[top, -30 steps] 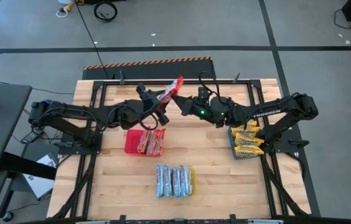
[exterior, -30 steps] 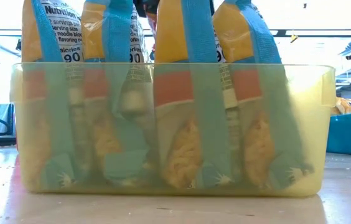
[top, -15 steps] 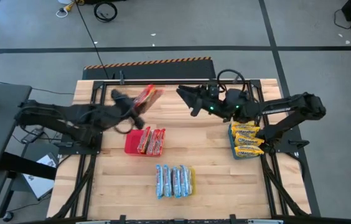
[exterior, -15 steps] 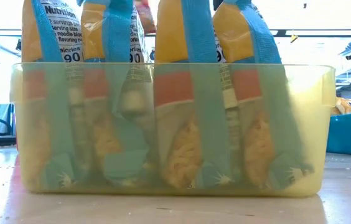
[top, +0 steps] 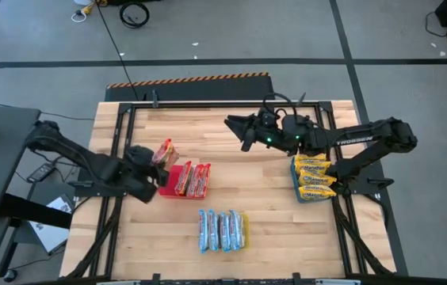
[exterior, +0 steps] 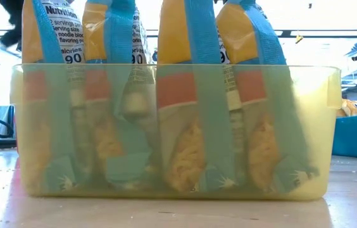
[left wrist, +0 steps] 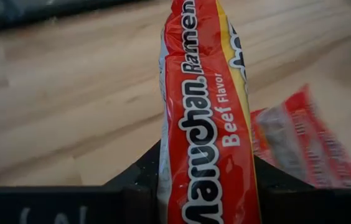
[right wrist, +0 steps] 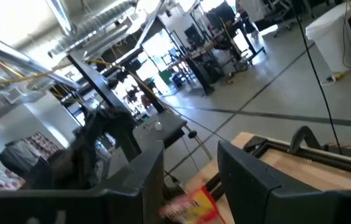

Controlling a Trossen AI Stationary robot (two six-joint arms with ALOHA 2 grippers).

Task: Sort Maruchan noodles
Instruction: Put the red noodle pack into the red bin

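A red noodle packet printed "Maruchan Ramen Beef Flavor" is clamped in the left end effector, which grips it by one end so that the packet stands up between the dark fingers; in the high view this packet sits at the left edge of the red tray, just beside the three red packets already lying in that tray. Below the red tray, near the middle of the wooden counter, a row of blue-and-white packets lies side by side. At the right edge of the counter a stack of yellow packets fills another tray. From the low view, a translucent yellow tray fills the frame, with yellow-orange packets banded in blue standing upright inside it. The right end effector hovers over the far middle of the counter, well apart from all the packets, its fingers spread apart with nothing between them. In the right wrist view, the red packet shows low between those fingers, farther off, with a workshop room beyond.
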